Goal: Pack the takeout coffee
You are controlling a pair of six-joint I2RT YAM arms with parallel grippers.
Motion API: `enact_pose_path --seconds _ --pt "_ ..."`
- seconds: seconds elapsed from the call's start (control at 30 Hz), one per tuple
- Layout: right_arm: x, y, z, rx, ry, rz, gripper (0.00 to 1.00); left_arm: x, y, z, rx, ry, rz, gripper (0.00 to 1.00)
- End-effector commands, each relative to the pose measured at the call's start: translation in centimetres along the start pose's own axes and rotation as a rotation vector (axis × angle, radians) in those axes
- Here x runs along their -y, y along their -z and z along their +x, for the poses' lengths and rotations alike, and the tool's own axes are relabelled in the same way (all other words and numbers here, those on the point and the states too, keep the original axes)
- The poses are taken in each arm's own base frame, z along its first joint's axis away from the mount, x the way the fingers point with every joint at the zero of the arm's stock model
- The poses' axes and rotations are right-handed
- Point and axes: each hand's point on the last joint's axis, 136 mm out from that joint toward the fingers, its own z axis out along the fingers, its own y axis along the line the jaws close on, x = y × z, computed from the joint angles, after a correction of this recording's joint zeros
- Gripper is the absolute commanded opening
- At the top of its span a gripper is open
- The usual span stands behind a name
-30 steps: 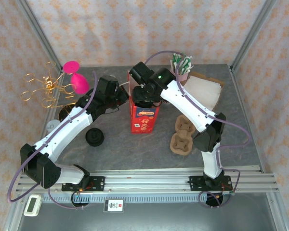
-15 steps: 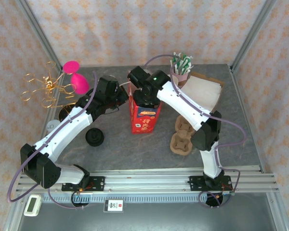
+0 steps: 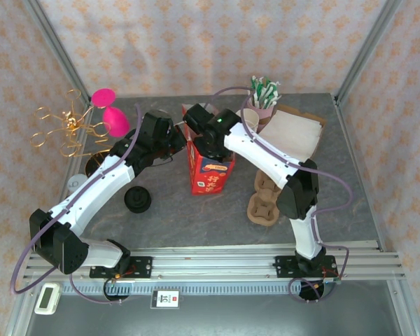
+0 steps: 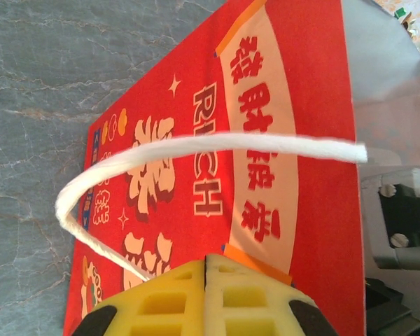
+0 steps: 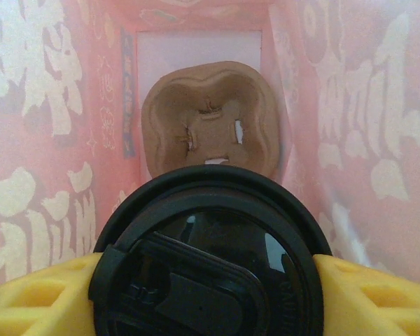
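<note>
Right gripper (image 5: 207, 297) clasps a black lid (image 5: 210, 245) inside the red bag (image 5: 42, 105), above the cardboard carrier (image 5: 208, 115) — left gripper (image 4: 205, 301) is pressed closed, seemingly pinching the bag's rope handle.

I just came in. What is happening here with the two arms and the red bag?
The left gripper is shut on the rope handle of the red paper bag, steadying it. The right gripper holds a black-lidded cup inside the bag's mouth, above a brown cup carrier that lies on the bag's bottom. The cup is not yet set in the carrier.
</note>
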Motion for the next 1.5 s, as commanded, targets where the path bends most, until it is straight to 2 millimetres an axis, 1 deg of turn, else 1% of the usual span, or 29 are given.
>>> enact_pose_path --seconds 0.0,0.1,0.17,0.23,0.37,0.53,0.6,0.67,0.83,0.93,0.97,1.0,1.03,1.07,1.2,1.27,1.4,1.47 --pt "0.1 -1.9 1.5 -0.05 0.024 0.03 0.67 0.5 0.8 -0.6 0.021 -0.015 0.022 0.1" --pt "0.3 -2.2 1.5 -0.049 0.025 0.039 0.67 1.1 1.4 -0.9 0.024 -0.013 0.051 0.18" --pt "0.2 -2.2 1.4 -0.049 0.026 0.04 0.67 1.2 2.0 -1.2 0.036 -0.01 0.058 0.21" --pt "0.1 -2.2 1.3 -0.045 0.026 0.039 0.68 1.4 2.8 -1.6 0.046 -0.001 0.076 0.23" --pt "0.2 -2.2 1.2 -0.045 0.027 0.046 0.68 2.0 4.4 -2.4 0.053 0.008 0.133 0.34" --pt "0.3 -1.8 0.9 -0.036 0.032 0.054 0.68 1.7 7.6 -4.6 0.12 -0.002 0.123 0.4" --pt "0.3 -1.7 0.9 -0.034 0.034 0.052 0.68 1.6 7.7 -5.1 0.123 -0.008 0.113 0.43" --pt "0.2 -1.7 0.8 -0.032 0.033 0.049 0.68 1.9 7.0 -5.2 0.11 -0.017 0.11 0.45" --pt "0.0 -1.3 0.5 -0.023 0.029 0.037 0.68 3.7 4.5 -6.0 0.075 -0.056 0.143 0.48" --pt "0.0 -1.2 0.5 -0.02 0.028 0.035 0.69 4.1 2.8 -6.2 0.052 -0.083 0.135 0.47" --pt "0.1 -1.3 0.5 -0.021 0.027 0.04 0.7 4.0 2.3 -6.3 0.049 -0.086 0.121 0.47" --pt "0.1 -1.2 0.5 -0.02 0.026 0.041 0.71 3.5 1.9 -6.6 0.053 -0.086 0.096 0.45" --pt "0.1 -1.1 0.4 -0.017 0.024 0.039 0.71 3.4 1.6 -6.7 0.054 -0.09 0.088 0.42" --pt "0.1 -1.1 0.5 -0.017 0.023 0.037 0.71 3.5 1.4 -6.8 0.057 -0.09 0.092 0.41" --pt "0.1 -1.0 0.4 -0.017 0.023 0.036 0.72 4.5 0.4 -6.6 0.033 -0.087 0.147 0.37" --pt "0.0 -0.9 0.3 -0.014 0.022 0.033 0.73 4.2 0.1 -6.5 0.027 -0.09 0.133 0.31" --pt "0.1 -0.7 0.1 -0.008 0.019 0.039 0.8 3.3 -0.2 -6.5 0.04 -0.096 0.094 0.23" --pt "0.1 -0.6 0.1 -0.008 0.018 0.04 0.81 3.2 -0.3 -6.3 0.034 -0.096 0.093 0.21"
